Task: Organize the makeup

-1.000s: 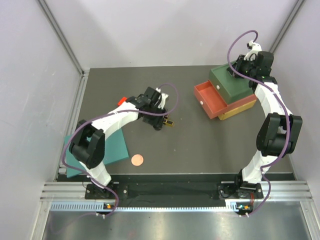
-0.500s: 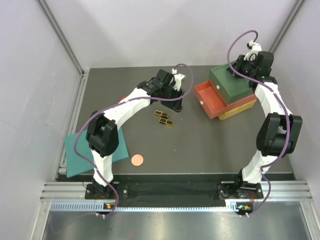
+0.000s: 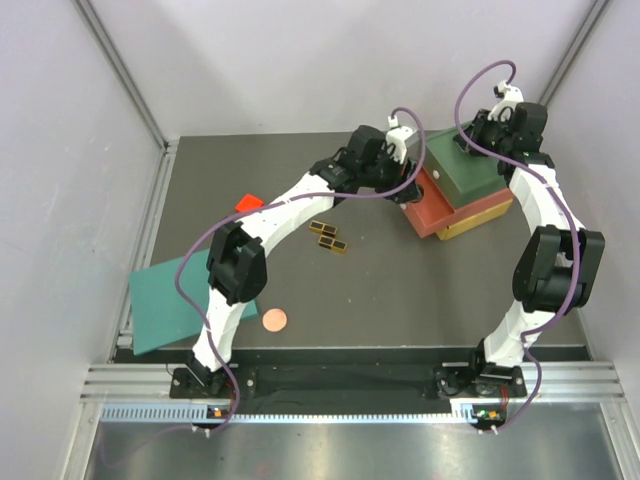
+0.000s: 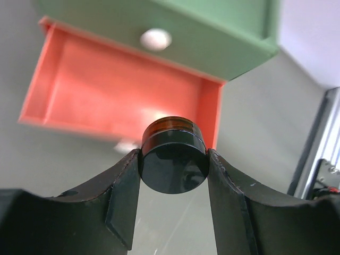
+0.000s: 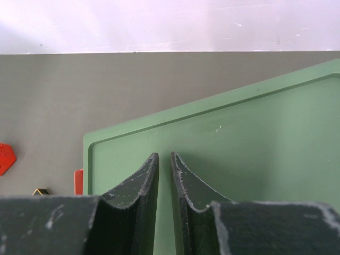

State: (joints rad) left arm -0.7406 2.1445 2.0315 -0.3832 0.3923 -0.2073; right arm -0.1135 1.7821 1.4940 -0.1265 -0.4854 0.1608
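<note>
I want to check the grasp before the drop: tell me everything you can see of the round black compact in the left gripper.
The compact is a small, round, glossy black case, plastic by its look, with an amber-brown band at its far end. The left gripper pinches it by its sides between two fingers, flat face toward the wrist camera. It hangs off the table, in line with a corner of the open red drawer. Nothing else touches it.

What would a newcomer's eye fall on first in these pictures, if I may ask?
The eye goes first to the left tool, shut on a black round compact held just before the open red drawer. Next comes the right tool, its fingers nearly together, low over the green top of the drawer box at the far right of the top view.
</note>
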